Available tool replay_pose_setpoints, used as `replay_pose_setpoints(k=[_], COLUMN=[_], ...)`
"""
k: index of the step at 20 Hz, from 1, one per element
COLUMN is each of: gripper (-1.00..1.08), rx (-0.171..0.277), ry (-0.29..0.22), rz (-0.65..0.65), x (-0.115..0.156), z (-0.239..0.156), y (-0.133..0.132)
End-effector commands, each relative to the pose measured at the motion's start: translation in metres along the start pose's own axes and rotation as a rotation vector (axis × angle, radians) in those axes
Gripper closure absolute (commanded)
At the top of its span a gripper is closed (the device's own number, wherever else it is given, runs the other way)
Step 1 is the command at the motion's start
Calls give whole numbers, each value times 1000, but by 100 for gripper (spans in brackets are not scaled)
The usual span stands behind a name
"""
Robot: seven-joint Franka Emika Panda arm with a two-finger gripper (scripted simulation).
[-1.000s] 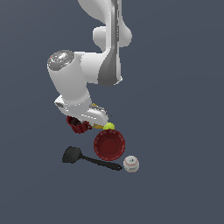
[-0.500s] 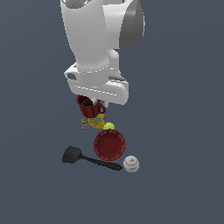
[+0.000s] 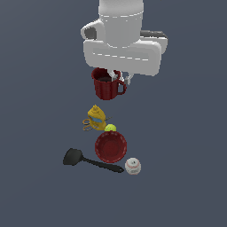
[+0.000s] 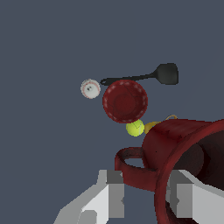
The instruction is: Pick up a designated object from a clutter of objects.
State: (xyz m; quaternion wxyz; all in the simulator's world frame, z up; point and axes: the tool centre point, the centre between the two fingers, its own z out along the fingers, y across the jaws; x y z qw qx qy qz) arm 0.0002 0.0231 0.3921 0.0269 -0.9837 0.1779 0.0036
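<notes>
The small dark red mug (image 3: pixel 106 87) hangs in the air, well above the clutter, with its loop handle toward the exterior view's right. My gripper (image 3: pixel 116 76) is shut on the mug's rim wall beside the handle. In the wrist view the mug (image 4: pixel 175 144) fills the near corner; one grey finger (image 4: pixel 114 192) is outside the wall and the other (image 4: pixel 181 197) inside it. Below lie the yellow bottle (image 3: pixel 96 115), scissors (image 3: pixel 88 124), yellow-green ball (image 3: pixel 110 128), red bowl (image 3: pixel 111 147), black spatula (image 3: pixel 91 161) and white baseball (image 3: pixel 132 166).
The remaining objects sit in a tight group on the dark flat ground. From the wrist I see the bowl (image 4: pixel 124 100), the baseball (image 4: pixel 90 89), the spatula (image 4: pixel 148 77) and the ball (image 4: pixel 135 128) far beneath the mug.
The arm has risen and swung toward the camera, carrying the mug up from beside the yellow bottle. The other objects have stayed in place.
</notes>
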Motion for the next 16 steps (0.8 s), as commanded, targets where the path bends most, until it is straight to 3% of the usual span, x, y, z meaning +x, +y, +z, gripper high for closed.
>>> replay_pose_setpoints(k=[1,8,16], gripper=[108,108,108], rx=[1,2,4], ry=[1,1,0], rz=[1,0,0], x=[-7,-18,-22], z=[-22,-60,-73], y=[-13,-38,-48])
